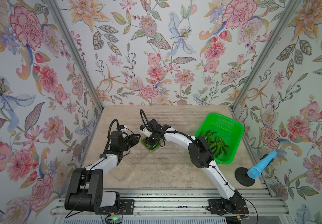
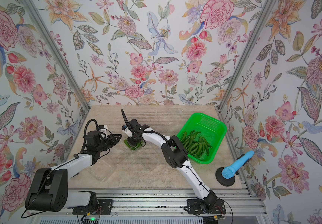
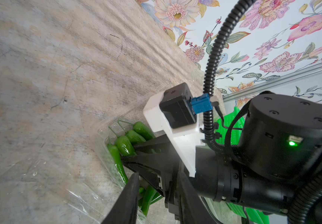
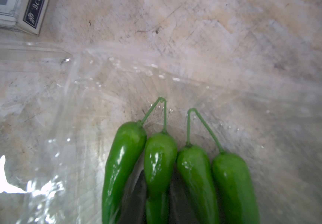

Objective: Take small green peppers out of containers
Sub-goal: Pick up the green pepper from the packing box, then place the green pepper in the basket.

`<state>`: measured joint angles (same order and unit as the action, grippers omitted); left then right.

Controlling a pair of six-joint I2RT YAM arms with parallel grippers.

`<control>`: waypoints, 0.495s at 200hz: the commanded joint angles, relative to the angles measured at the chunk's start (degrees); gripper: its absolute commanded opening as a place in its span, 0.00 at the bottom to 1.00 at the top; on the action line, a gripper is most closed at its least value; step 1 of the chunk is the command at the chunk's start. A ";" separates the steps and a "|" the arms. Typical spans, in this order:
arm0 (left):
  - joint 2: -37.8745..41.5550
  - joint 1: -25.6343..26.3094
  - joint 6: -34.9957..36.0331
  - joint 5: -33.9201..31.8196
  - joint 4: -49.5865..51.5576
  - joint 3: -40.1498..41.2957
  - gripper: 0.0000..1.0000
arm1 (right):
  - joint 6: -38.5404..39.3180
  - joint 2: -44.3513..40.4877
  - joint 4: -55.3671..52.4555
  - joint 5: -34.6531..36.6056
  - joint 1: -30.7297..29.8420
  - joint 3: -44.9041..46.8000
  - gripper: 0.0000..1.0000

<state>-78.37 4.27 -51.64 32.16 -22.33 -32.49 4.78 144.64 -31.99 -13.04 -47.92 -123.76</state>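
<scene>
Since the peppers lay in the open punnet, we had the right gripper straddling one to lift it, clamp unconfirmed, the left gripper alongside, part open and empty.

**Fig. 1. Surroundings, located from the green basket, seen in both top views.**
The basket rests on a marbled beige tabletop. Near its front-right corner, 1 blue microphone leans on a round black base. Floral wallpaper covers 3 walls around it, and aluminium rails run in front.
</scene>
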 commanded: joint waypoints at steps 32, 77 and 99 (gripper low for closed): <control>2.58 -0.45 1.44 -0.95 0.24 -1.98 0.36 | -0.43 -10.93 -0.93 -1.55 0.82 -0.27 0.11; 3.44 -0.25 1.11 -1.04 -0.24 -3.43 0.36 | -4.27 -18.02 5.92 -3.68 3.94 7.55 0.11; 3.10 1.79 0.75 -2.17 -1.12 -4.95 0.36 | -8.28 -24.59 14.14 -4.15 6.91 17.18 0.10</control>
<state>-76.23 4.43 -51.44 32.03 -22.15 -34.61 1.32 125.62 -25.45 -15.94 -44.27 -115.26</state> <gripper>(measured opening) 0.359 0.172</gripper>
